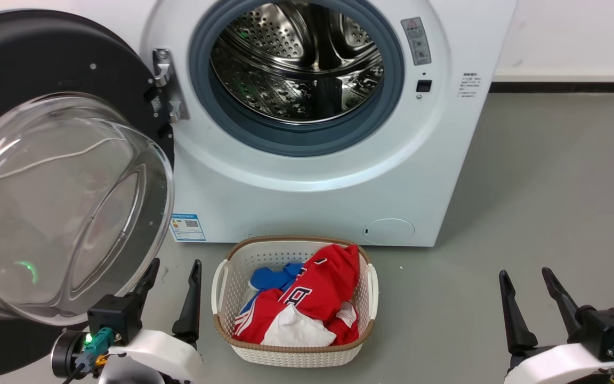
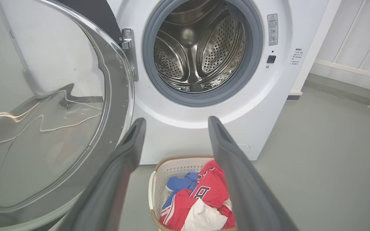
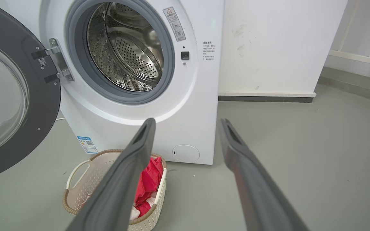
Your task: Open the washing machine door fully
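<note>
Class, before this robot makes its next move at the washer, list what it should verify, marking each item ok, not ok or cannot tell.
1. Large round glossy black door with clear glass bowl stands off the opening of the big white front-loading washing machine: ok.
2. Door at its hinge limit: cannot tell.
3. Left gripper open, empty: ok.
4. Left gripper clear of door glass: cannot tell.
5. Right gripper open, empty: ok.
6. White perforated plastic laundry basket stands apart from door: ok.

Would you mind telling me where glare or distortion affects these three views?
Head view: white streaks and a green glint reflect in the washing machine door. Left wrist view: the left gripper looms large. Right wrist view: the steel drum glints brightly.
</note>
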{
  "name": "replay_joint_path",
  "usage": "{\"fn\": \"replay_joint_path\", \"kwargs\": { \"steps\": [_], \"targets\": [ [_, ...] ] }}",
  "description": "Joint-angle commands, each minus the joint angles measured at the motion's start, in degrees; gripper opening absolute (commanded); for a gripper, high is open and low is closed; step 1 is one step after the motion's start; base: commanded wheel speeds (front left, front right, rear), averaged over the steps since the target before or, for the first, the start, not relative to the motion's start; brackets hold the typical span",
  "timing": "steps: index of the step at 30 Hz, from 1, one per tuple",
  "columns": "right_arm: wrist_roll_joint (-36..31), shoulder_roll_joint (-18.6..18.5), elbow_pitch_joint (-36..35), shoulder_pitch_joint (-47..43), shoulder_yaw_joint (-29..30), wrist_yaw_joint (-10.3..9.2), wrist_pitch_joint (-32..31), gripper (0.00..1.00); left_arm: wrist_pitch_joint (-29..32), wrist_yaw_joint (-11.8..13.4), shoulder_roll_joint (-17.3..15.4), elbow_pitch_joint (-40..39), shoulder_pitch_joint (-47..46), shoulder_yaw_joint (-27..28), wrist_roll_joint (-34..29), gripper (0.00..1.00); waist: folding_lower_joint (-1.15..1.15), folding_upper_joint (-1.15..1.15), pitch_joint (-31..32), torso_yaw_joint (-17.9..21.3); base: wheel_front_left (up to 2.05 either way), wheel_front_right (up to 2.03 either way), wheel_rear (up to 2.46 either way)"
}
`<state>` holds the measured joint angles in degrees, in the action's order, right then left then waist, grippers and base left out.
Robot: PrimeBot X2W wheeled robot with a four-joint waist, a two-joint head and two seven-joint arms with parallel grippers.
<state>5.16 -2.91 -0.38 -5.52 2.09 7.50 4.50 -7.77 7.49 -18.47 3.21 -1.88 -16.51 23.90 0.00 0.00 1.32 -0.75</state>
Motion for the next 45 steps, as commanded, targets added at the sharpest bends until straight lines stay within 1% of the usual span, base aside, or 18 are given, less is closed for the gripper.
{"fn": "replay_joint_path", "kwargs": {
  "steps": [1,9,29,30,32,45],
  "targets": [
    [0.19,0.07,0.1,0.75,-0.07,-0.01,0.35,1.0,-0.54,-0.26,0.0,0.5,-0.79,0.3,0.33,1.0,0.0,0.0,-0.44,0.55,0.0,0.0,0.0],
    [0.12,0.07,-0.19,1.39,-0.14,-0.01,0.95,1.0,-2.03,-0.04,-0.26,1.38,-1.25,0.93,0.77,1.0,0.0,0.0,-1.03,1.2,0.0,0.0,0.0],
    [0.82,0.07,-0.32,1.3,-0.06,-0.01,1.59,1.0,-2.37,0.66,-1.2,1.2,-1.3,0.6,0.92,1.0,0.0,0.0,-1.48,1.28,0.0,0.0,0.0],
    [0.46,0.0,-0.13,0.78,-0.13,0.0,1.37,0.0,-2.02,0.33,-0.89,1.45,-0.71,0.56,0.69,0.0,0.0,0.0,-1.47,1.28,0.0,0.0,0.0],
    [0.79,0.02,0.73,0.32,-0.24,0.0,1.38,0.0,-1.93,0.2,-0.31,2.22,-0.21,0.41,1.04,0.0,0.0,0.0,-1.47,1.28,0.0,0.0,0.0],
    [16.88,-0.7,2.98,2.37,-0.29,0.0,-0.1,0.0,0.66,-2.41,2.2,3.68,-1.02,4.09,13.17,0.0,0.0,0.0,-1.47,1.22,0.0,0.0,0.0]
  ]
}}
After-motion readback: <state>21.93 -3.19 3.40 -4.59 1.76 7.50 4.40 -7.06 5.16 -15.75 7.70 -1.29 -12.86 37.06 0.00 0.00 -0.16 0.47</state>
